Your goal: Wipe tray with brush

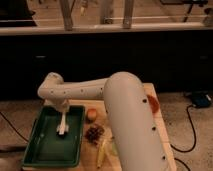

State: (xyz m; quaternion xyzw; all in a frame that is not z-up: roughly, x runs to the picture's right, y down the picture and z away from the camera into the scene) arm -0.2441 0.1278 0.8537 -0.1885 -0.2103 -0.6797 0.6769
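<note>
The arm (pixel 125 115) reaches in from the right of the tray (pixel 49 146), bends above its far rim and points the gripper (pixel 63 110) down, jaws gripping the brush (pixel 62 125) over the tray's far half.

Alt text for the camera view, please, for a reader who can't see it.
A white robot arm reaches across a wooden table, its gripper over a green tray with a small white brush pointing down into it. Grapes and a banana lie beside the tray.

Dim, warm indoor light, with the claw (pixel 63 114) pale above the dark tray (pixel 47 148).
</note>
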